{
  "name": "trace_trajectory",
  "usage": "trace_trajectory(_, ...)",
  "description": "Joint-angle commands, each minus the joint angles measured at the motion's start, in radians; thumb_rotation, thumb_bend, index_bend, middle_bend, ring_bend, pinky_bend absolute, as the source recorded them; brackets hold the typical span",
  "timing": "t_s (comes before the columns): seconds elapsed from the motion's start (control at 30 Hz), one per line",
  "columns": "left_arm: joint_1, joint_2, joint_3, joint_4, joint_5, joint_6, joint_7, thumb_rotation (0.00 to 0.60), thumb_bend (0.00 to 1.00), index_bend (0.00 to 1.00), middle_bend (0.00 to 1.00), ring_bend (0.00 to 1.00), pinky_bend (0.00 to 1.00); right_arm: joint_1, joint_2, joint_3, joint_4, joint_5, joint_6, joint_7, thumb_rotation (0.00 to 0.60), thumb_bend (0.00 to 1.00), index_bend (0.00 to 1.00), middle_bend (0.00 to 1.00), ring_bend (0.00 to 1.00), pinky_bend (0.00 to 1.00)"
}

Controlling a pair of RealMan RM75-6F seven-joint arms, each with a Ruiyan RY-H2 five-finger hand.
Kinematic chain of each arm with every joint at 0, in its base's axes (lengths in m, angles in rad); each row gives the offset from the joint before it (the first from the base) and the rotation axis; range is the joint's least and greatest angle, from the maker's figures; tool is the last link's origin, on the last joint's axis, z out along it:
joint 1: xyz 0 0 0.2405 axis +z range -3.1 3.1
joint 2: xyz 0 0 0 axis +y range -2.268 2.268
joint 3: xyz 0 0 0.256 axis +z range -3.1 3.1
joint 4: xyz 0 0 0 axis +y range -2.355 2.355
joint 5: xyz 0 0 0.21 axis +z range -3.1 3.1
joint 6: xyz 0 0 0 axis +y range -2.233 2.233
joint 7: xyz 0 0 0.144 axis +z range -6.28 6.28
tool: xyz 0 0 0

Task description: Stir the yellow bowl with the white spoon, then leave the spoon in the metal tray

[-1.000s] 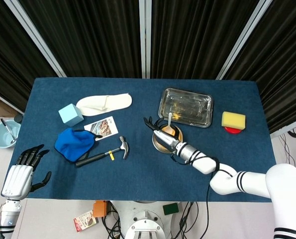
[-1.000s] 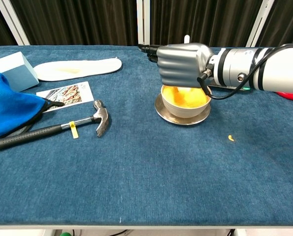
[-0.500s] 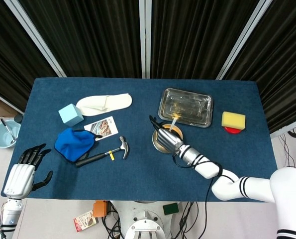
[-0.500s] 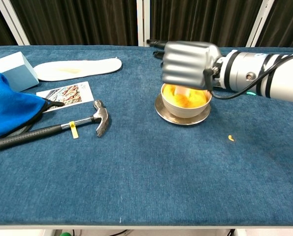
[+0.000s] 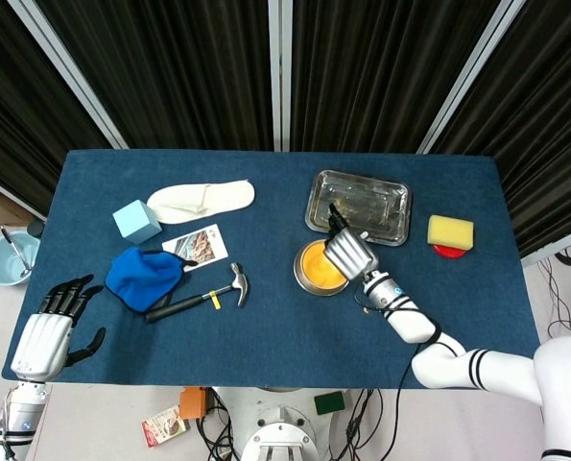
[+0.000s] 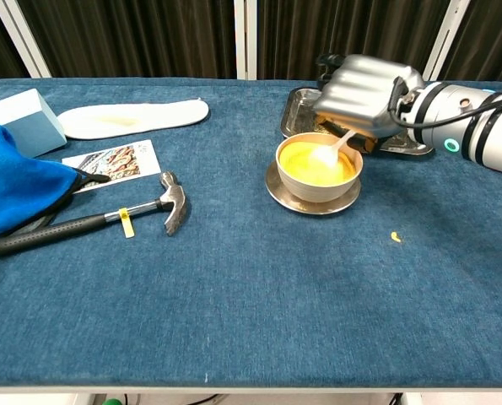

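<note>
The yellow bowl (image 5: pixel 318 266) (image 6: pixel 318 165) sits on a metal saucer right of the table's middle, filled with yellow-orange content. My right hand (image 5: pixel 350 252) (image 6: pixel 365 84) hovers over the bowl's far right rim and grips the white spoon (image 6: pixel 333 150) by its handle. The spoon slants down to the left, its tip in the bowl. The metal tray (image 5: pixel 392 205) (image 6: pixel 294 110) lies just behind the bowl, partly hidden by the hand. My left hand (image 5: pixel 47 332) hangs off the table's front left corner with its fingers spread, holding nothing.
On the left half lie a white slipper (image 5: pixel 202 200), a light blue cube (image 5: pixel 136 221), a photo card (image 5: pixel 195 246), a blue cloth (image 5: pixel 143 279) and a hammer (image 5: pixel 203 296). A yellow sponge (image 5: pixel 450 231) sits at the right edge. An orange crumb (image 6: pixel 395 237) lies in front of the bowl.
My right hand has moved from straight over the bowl to the right and back, toward the tray. The bowl's content and the slanted spoon now show.
</note>
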Motion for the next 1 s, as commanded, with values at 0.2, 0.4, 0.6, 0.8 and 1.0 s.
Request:
trace_trajectory(0.2,-0.002,0.008,-0.001,-0.018,-0.001,-0.003,0.015,0.528,0.33,0.17,0.09,0.11,0.13,-0.018,0.005,0.055,0.01,0.053,0.001,0.13,0.6,0.57,0.82,0.41,0.17,0.0)
trace_trajectory(0.4,-0.004,0.012,-0.002,-0.026,-0.002,-0.007,0.023,0.526,0.33,0.17,0.09,0.11,0.13,-0.016,0.019,0.094,-0.034,0.095,-0.012,0.213,0.6,0.57,0.82,0.41,0.17,0.0)
trace_trajectory(0.6,-0.003,0.017,-0.003,-0.029,-0.003,-0.005,0.024,0.533,0.33,0.17,0.09,0.11,0.13,-0.005,0.054,0.105,-0.077,0.138,-0.024,0.217,0.6,0.57,0.82,0.41,0.17,0.0)
trace_trajectory(0.8,-0.005,0.013,-0.002,-0.025,-0.003,-0.007,0.019,0.53,0.33,0.17,0.09,0.11,0.13,0.018,0.072,0.072,-0.097,0.114,-0.011,0.139,0.6,0.57,0.82,0.41,0.17,0.0)
trace_trajectory(1.0,-0.003,0.01,-0.002,-0.022,0.001,-0.002,0.016,0.541,0.33,0.17,0.09,0.11,0.13,0.08,0.075,-0.022,-0.077,-0.06,0.036,-0.14,0.6,0.57,0.82,0.41,0.17,0.0)
